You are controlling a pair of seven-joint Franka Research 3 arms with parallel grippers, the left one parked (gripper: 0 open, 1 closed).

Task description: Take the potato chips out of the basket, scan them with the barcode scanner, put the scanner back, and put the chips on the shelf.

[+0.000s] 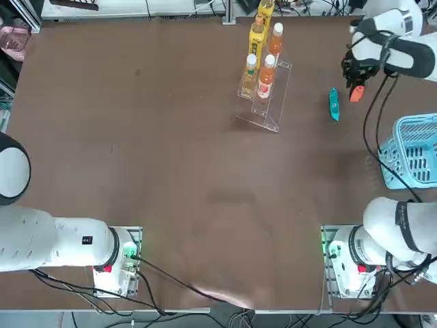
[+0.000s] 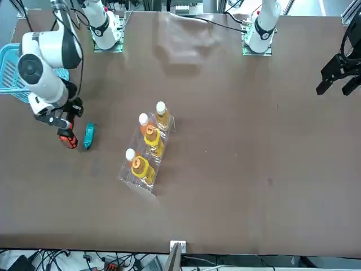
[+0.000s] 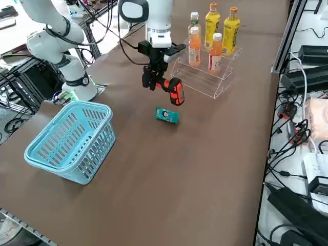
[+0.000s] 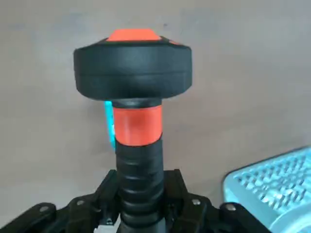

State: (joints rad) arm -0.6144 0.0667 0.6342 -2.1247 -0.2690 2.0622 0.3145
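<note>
Presently, the chips packet (image 3: 167,115) lies flat on the bare worktop (image 1: 171,184), out of the basket (image 3: 72,141) and between it and the shelf (image 3: 207,77). I judge it was set down there, face up, so the scanner can be aimed at it from above.

The right hand (image 3: 154,77) hangs just beside and above the packet, its fingers clamped on the grip of the scanner (image 3: 174,91). The wrist view shows the scanner head pointing down at the worktop with a sliver of teal packet behind its neck, so I read this as the scanning step in hand.

The packet touches nothing. The basket stands well apart at the worktop's edge on the robot's right. The shelf, with its five bottles (image 1: 266,75), stands near on the other side; its lower front step looks free. The worktop around the packet is open, so I see room to put the scanner down. The bottles are the nearest thing to knock.
</note>
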